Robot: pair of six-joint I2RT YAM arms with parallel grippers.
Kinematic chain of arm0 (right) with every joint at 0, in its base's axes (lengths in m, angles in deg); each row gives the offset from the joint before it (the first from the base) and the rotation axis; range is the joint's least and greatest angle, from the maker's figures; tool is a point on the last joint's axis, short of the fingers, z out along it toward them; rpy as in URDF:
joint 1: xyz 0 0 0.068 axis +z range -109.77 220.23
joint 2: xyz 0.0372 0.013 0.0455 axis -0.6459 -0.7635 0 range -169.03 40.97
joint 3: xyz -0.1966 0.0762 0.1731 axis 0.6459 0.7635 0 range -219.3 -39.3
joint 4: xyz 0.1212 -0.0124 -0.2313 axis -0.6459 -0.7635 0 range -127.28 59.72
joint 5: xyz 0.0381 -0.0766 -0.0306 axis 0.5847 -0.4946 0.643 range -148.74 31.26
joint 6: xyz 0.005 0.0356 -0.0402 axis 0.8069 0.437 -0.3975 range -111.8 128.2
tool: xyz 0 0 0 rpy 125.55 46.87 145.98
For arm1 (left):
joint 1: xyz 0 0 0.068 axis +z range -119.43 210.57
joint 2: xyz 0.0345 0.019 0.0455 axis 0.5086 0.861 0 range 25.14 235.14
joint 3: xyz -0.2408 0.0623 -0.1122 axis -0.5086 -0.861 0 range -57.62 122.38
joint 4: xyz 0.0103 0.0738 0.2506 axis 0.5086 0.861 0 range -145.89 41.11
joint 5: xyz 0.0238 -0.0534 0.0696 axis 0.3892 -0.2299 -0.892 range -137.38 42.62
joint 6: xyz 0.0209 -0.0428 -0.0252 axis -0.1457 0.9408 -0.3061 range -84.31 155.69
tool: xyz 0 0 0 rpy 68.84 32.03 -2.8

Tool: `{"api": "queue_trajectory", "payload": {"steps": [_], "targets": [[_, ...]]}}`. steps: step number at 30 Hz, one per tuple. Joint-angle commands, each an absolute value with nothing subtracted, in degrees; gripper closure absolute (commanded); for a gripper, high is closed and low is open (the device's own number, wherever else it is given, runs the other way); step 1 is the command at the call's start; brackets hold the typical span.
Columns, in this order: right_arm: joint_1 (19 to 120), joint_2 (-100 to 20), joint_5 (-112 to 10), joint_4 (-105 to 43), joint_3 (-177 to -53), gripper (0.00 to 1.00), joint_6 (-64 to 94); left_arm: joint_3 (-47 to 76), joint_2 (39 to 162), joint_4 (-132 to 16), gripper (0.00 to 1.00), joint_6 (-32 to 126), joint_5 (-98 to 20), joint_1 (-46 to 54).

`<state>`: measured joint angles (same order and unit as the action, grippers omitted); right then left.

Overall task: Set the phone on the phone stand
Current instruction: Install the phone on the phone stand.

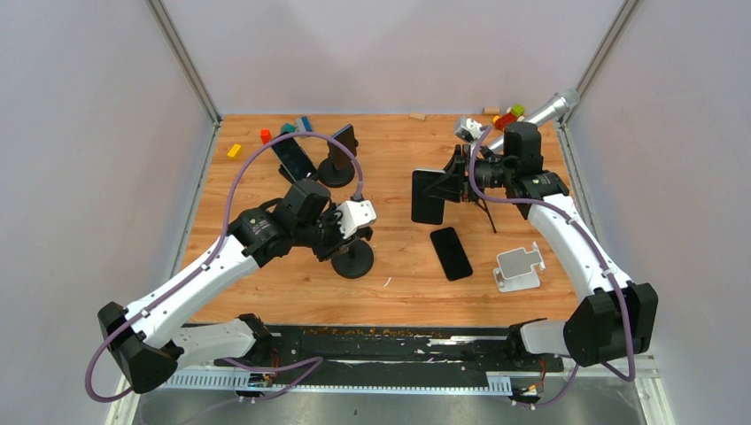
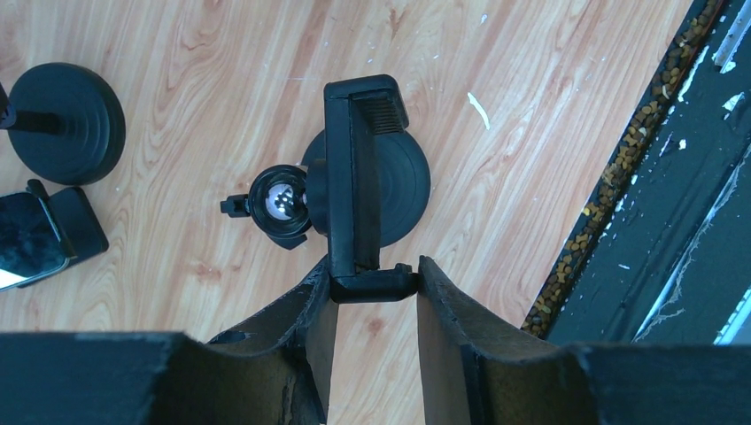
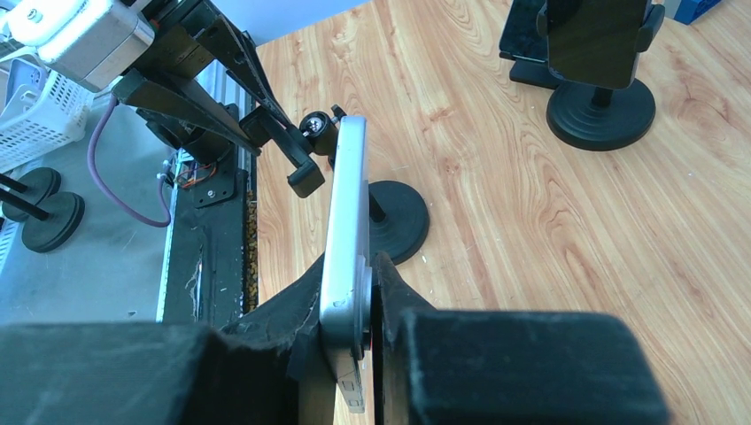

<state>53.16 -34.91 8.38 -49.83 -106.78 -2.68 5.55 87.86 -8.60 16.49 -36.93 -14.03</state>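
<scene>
My right gripper (image 1: 453,181) is shut on the phone (image 1: 428,197), a dark slab with a silver edge held upright above the middle of the table. In the right wrist view the phone (image 3: 344,204) stands edge-on between my fingers (image 3: 394,292), just right of the phone stand's clamp (image 3: 305,173). The phone stand (image 1: 352,258) is black with a round base. In the left wrist view, my left gripper (image 2: 374,283) presses on both sides of the lower foot of the stand's clamp (image 2: 352,177), above its base (image 2: 403,190).
A second black phone (image 1: 451,252) lies flat right of the stand, with a white stand (image 1: 518,267) beyond it. Two more black stands holding phones (image 1: 336,155) are at the back left. Toy blocks (image 1: 507,117) line the back edge. A black rail (image 1: 372,341) runs along the near edge.
</scene>
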Motion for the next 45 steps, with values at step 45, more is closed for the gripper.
{"api": "queue_trajectory", "payload": {"steps": [45], "targets": [[53.92, -32.26, 13.24, -46.81, -107.66, 1.0, -2.96, 2.07, 93.5, -37.96, 0.79, 14.56, -15.62, -6.83]]}}
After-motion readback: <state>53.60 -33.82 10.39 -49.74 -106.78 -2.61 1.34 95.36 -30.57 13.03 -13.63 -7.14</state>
